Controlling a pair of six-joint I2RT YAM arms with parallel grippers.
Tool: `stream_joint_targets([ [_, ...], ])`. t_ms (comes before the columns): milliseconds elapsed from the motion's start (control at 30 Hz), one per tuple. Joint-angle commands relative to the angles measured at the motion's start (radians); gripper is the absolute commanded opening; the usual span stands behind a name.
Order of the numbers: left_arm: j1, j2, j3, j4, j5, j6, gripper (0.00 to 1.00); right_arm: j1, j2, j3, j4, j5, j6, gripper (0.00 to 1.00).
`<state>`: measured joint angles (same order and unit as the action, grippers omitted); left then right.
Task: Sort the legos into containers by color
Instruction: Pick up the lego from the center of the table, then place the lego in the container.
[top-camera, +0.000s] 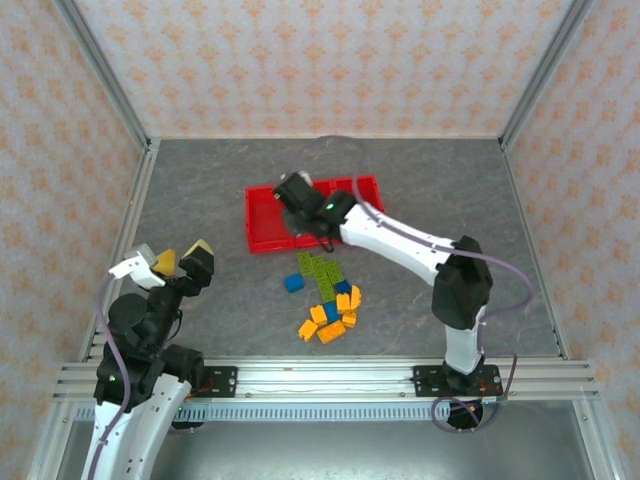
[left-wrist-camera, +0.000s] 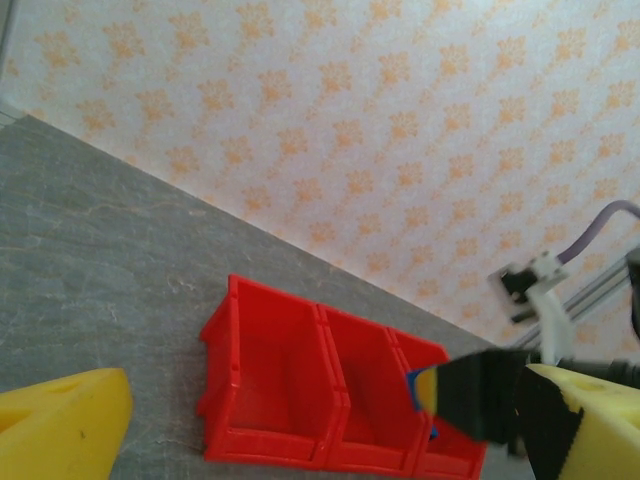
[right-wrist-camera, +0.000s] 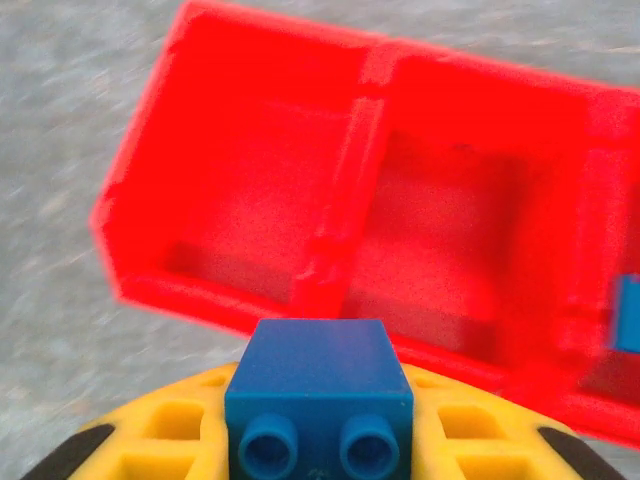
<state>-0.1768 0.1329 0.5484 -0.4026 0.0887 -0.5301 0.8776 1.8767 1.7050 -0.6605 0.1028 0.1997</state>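
The red tray (top-camera: 262, 232) lies on the gray counter (top-camera: 200, 200) in the far middle of the top view. Its long axis runs left to right, with the right end turned a little away from the arms. It is three bins joined side by side, and their open tops face up. In the left wrist view the same tray (left-wrist-camera: 270, 380) sits slantwise near the patterned wall (left-wrist-camera: 400, 120).

The right gripper (top-camera: 295, 192) reaches over the left part of the tray and is clamped on a blue brick (right-wrist-camera: 320, 385). The right wrist view shows that brick pinched between the yellow fingers (right-wrist-camera: 170, 435), with its two round studs facing the camera. It hangs above the tray's near wall, roughly in line with the divider between the left and middle bins. At the right edge of that view a second blue piece (right-wrist-camera: 628, 315) sits in the right-hand bin.

The left gripper (top-camera: 182, 258) is held up over the near left of the counter, well apart from the tray. Its jaws are spread wide with nothing between them.

The loose bricks lie in a cluster on the counter between the tray and the arm bases:
- The green bricks (top-camera: 320, 268) form a short band just below the tray, slanting toward the near right.
- One blue brick (top-camera: 293, 283) sits just to the left of the green ones.
- The orange bricks (top-camera: 328, 328) are bunched at the near end, with other blue ones among them.
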Motion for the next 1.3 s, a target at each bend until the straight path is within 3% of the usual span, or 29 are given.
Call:
stream_joint_targets([
  [0,-0.005,0.058,-0.023,0.075,0.117,0.02,0.99,-0.098,-0.027,-0.058,0.017,0.043,-0.051,0.26],
  [200,-0.005,0.23,-0.016,0.09,0.26,0.05,0.99,-0.276,-0.031,-0.141,0.101,-0.018,-0.087,0.26],
  [467,-0.006,0.317,-0.014,0.097,0.318,0.062,0.99,-0.357,0.046,-0.12,0.146,-0.079,-0.123,0.3],
  [600,-0.006,0.303,-0.019,0.108,0.332,0.064,0.99,-0.371,0.073,-0.112,0.151,-0.094,-0.121,0.41],
  [800,-0.026,0.339,-0.022,0.129,0.409,0.081,0.99,-0.374,0.053,-0.12,0.155,-0.117,-0.124,0.73],
  [967,-0.04,0.411,-0.04,0.167,0.425,0.091,0.99,-0.368,-0.068,-0.209,0.172,-0.151,-0.121,0.84],
  [1100,-0.039,0.532,-0.037,0.185,0.502,0.132,0.99,-0.367,-0.255,-0.378,0.254,-0.106,-0.09,1.0],
  [1267,-0.042,0.585,-0.028,0.195,0.442,0.237,0.99,-0.37,-0.486,-0.559,0.303,-0.1,-0.087,1.0],
])
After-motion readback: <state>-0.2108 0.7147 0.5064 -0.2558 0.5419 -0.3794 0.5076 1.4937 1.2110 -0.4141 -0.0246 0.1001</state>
